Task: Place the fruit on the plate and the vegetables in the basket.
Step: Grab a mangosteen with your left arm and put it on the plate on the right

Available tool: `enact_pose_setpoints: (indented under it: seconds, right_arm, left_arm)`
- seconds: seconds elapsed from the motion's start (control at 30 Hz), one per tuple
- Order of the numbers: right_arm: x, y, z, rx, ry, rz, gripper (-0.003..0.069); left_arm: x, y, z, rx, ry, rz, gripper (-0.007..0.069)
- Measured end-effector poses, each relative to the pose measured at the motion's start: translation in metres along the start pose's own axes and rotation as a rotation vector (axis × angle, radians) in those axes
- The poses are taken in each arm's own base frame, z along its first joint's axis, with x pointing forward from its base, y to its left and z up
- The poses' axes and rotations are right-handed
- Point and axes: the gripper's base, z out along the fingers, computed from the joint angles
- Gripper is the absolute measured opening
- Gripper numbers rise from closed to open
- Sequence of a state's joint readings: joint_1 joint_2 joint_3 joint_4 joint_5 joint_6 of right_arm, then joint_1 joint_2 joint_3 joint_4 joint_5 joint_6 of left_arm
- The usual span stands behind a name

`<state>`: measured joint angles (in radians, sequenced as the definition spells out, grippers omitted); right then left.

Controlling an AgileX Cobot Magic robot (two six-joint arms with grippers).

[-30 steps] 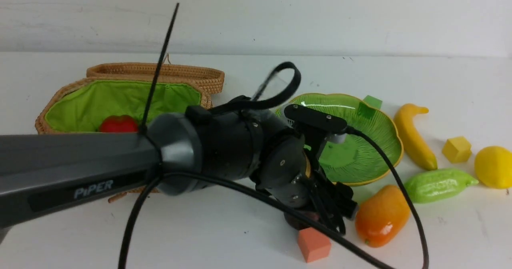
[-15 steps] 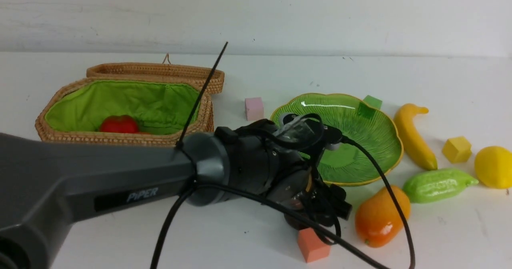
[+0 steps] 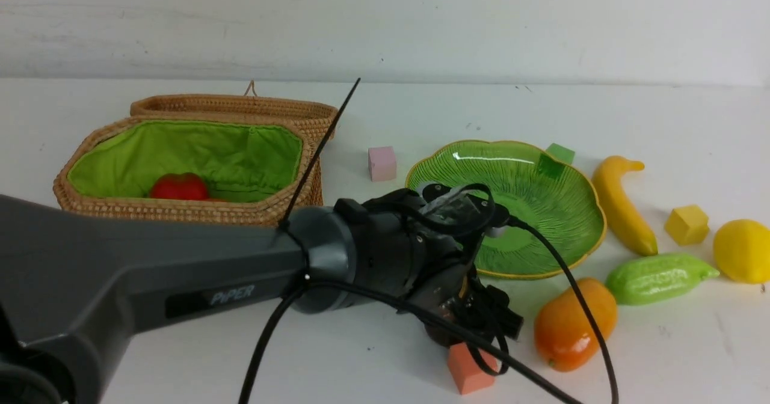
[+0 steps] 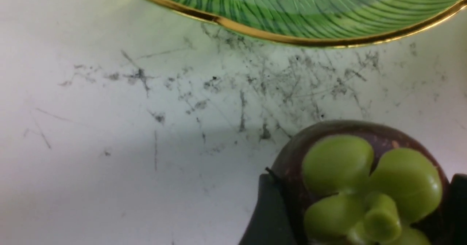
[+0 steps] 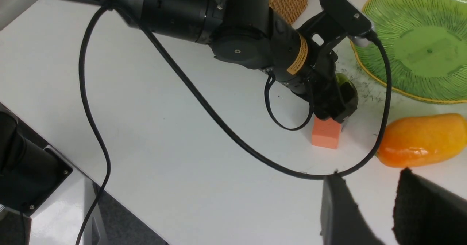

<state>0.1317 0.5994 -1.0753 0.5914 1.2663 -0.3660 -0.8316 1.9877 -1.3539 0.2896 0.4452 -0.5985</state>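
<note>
Purple mangosteen: on the counter, green cap up, just beside the plate rim.
My left claw: clamped on its two sides.
My right claw: parted, holding nothing, high above the counter.
Wicker basket: lid back, holds the red pepper.

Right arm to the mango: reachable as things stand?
Probably yes. The mango lies well below and beyond the open right claw with nothing solid between them; only the left arm's cable arcs across the gap and might snag.
</note>
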Motion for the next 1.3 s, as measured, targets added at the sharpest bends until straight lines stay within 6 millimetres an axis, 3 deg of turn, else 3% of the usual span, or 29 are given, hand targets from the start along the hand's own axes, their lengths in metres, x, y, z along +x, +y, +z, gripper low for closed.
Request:
enact_pose_setpoints:
  seconds: [0.17,0.27,0.37,0.4,0.43,0.5,0.63,0.73,0.87,1.1,1.3]
  right_arm:
    - [0.0,0.0,0.0,0.0,0.0,-0.001,0.0233]
    - [0.0,0.0,0.0,0.0,0.0,-0.001,0.0233]
    - [0.0,0.0,0.0,0.001,0.0,-0.001,0.0233]
    - [0.0,-0.001,0.0,0.007,0.003,-0.003,0.0233]
    - [0.0,-0.001,0.0,0.007,0.003,-0.003,0.0233]
    - [0.0,-0.003,0.0,0.03,0.003,-0.01,0.0233]
    - [-0.003,-0.009,-0.001,0.104,-0.035,-0.027,0.0233]
    - [-0.007,-0.014,-0.001,0.157,-0.081,-0.022,0.0233]
    - [-0.013,-0.021,-0.003,0.229,-0.139,-0.003,0.0233]
    - [-0.012,-0.023,-0.004,0.258,-0.14,0.015,0.0233]
    - [-0.012,-0.023,-0.004,0.257,-0.136,0.015,0.0236]
  left_arm:
    - [0.001,0.002,-0.003,-0.021,0.02,0.006,0.0542]
    - [0.002,0.007,-0.016,-0.071,0.068,0.013,0.0542]
    - [-0.002,0.011,-0.036,-0.096,0.063,0.019,0.0542]
    - [-0.008,0.011,-0.052,-0.091,0.03,0.019,0.0542]
    - [-0.008,0.011,-0.052,-0.092,0.029,0.021,0.0542]
    - [-0.023,0.011,-0.086,-0.057,-0.088,0.043,0.0542]
    - [-0.043,0.002,-0.109,0.054,-0.31,0.125,0.0542]
    - [-0.053,-0.009,-0.104,0.131,-0.449,0.208,0.0542]
    - [-0.064,-0.014,-0.07,0.197,-0.545,0.246,0.0542]
    - [-0.082,0.007,-0.013,0.116,-0.475,0.202,0.0542]
    - [-0.085,0.01,0.002,0.091,-0.435,0.175,0.0563]
